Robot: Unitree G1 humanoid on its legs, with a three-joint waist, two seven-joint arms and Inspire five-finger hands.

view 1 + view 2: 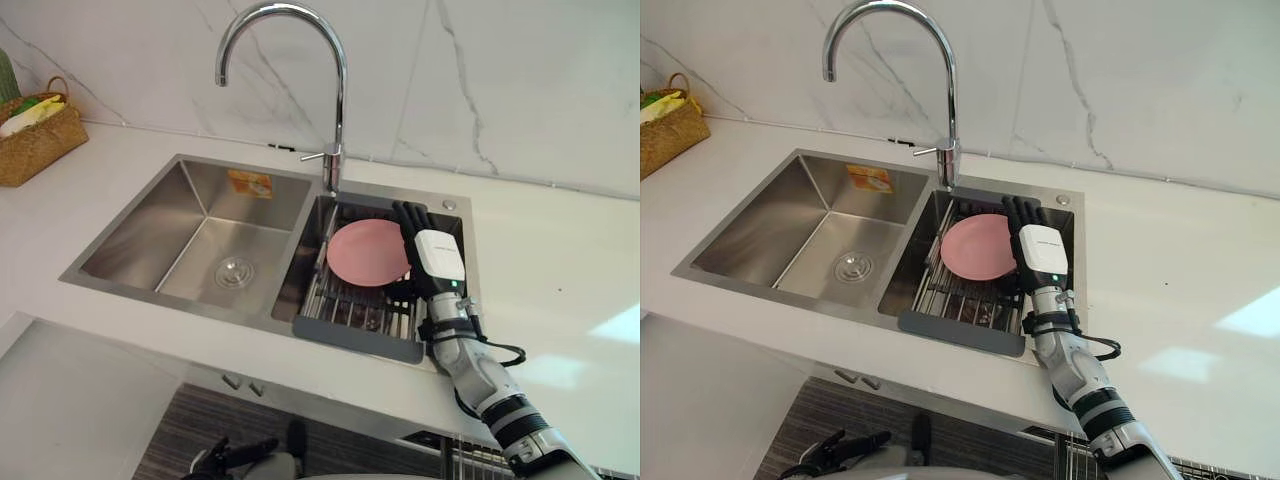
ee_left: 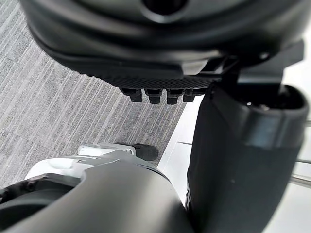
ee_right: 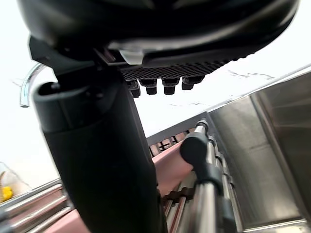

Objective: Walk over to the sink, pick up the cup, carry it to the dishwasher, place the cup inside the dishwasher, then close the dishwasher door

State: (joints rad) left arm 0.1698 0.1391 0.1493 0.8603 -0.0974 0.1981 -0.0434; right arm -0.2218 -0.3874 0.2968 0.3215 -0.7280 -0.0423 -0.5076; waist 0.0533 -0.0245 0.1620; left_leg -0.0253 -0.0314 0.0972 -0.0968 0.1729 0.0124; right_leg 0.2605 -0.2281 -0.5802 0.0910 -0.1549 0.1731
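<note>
A pink plate lies flat in a wire drying rack that fills the sink's right basin. My right hand hovers over the rack just right of the plate, open, fingers straight and pointing at the back wall, holding nothing. In the right wrist view the plate and a rack bar show past the thumb. My left hand hangs low by the floor below the counter, open and empty. I see no cup in any view.
The left basin is bare steel with a drain. A tall curved faucet rises between the basins. A woven basket sits on the white counter at far left. Wire racking shows below the counter edge at lower right.
</note>
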